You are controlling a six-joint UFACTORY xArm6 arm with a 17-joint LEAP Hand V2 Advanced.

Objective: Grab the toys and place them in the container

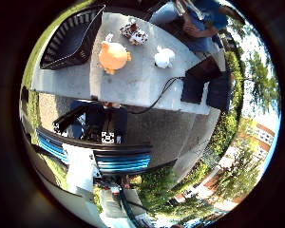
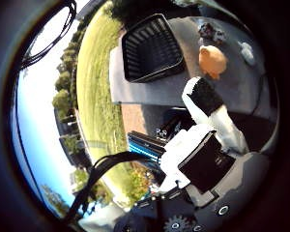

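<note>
Three soft toys lie on a grey table (image 1: 133, 83): an orange plush (image 1: 113, 56), a small white plush (image 1: 164, 57) beside it, and a black-and-white spotted plush (image 1: 134, 33) further back. A black slatted basket (image 2: 152, 47) stands empty at the table's end, close to the orange plush. My right hand (image 2: 208, 140) hangs well away from the table, holding nothing. Its white and black fingers (image 2: 206, 99) reach out straight toward the toys in the thumb side view.
A black box-like object (image 1: 206, 83) sits at the table's other end. A person in blue (image 1: 199, 21) sits behind the table, touching none of the toys. The arm's base and a blue-ribbed part (image 1: 118, 161) stand in front of the table. Grass and trees lie around.
</note>
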